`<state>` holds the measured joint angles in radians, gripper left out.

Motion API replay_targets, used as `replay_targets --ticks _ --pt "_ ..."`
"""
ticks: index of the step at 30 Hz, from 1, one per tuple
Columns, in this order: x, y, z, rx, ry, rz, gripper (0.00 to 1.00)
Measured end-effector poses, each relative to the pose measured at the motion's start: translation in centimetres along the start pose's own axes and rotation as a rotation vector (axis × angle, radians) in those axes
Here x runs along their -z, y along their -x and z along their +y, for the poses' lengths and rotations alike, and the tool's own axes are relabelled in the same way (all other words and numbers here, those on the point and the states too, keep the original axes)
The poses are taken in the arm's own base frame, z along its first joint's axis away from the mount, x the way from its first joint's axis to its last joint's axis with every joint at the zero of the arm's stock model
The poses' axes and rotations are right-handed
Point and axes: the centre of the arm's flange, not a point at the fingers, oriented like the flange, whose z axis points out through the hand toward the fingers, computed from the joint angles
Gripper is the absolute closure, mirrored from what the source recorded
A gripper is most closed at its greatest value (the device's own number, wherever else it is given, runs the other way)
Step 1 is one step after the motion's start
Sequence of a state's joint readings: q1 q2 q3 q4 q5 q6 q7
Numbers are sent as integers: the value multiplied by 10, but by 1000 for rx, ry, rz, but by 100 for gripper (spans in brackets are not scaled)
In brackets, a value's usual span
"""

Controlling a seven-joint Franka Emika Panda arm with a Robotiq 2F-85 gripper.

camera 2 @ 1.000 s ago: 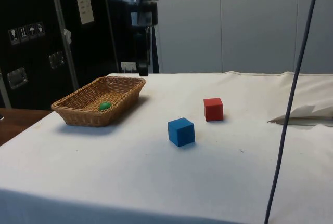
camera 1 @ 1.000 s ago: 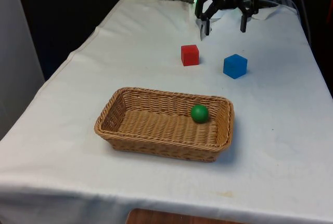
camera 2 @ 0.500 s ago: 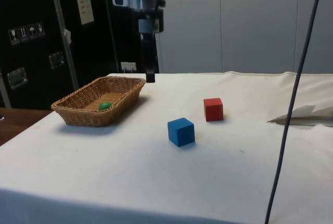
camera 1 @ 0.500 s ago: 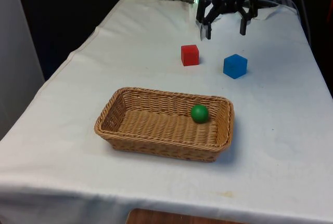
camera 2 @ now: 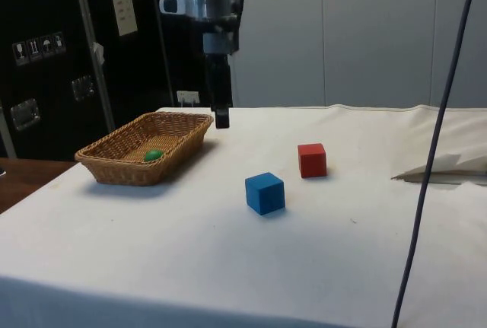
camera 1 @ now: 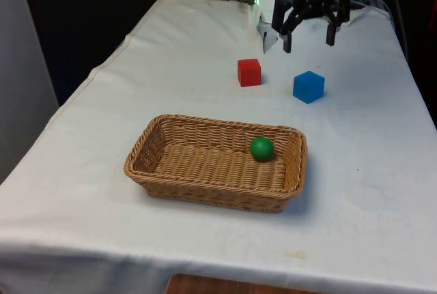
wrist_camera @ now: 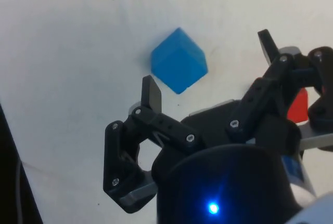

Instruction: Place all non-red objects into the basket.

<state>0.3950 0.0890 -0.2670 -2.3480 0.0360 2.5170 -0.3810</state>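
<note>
A blue cube [camera 1: 308,86] [camera 2: 265,192] [wrist_camera: 178,67] rests on the white cloth, with a red cube [camera 1: 249,72] [camera 2: 312,160] [wrist_camera: 297,104] a short way toward the front view's left. A green ball [camera 1: 261,148] [camera 2: 154,155] lies inside the wicker basket [camera 1: 157,174] [camera 2: 114,168], near its right end in the front view. My gripper [camera 1: 309,40] [camera 2: 221,120] [wrist_camera: 208,62] hangs open above the table, on the basket's side of the two cubes and nearer the blue one. Nothing is between its fingers [wrist_camera: 151,92].
A crumpled white sheet [camera 2: 449,168] lies at the table's right end in the side view. A thin cable [camera 2: 434,138] hangs down across the side view's right. Bare cloth surrounds the basket and cubes.
The gripper has shifted toward the front view's right and a little lower, closer to the blue cube. Cubes, ball and basket have not moved.
</note>
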Motion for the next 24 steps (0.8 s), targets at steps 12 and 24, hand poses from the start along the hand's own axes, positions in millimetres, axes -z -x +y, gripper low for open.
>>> replay_targets --ticks 12,24 --pt "-16 6 -31 54 -17 -23 0" --pt "-38 21 -53 99 -22 -31 0"
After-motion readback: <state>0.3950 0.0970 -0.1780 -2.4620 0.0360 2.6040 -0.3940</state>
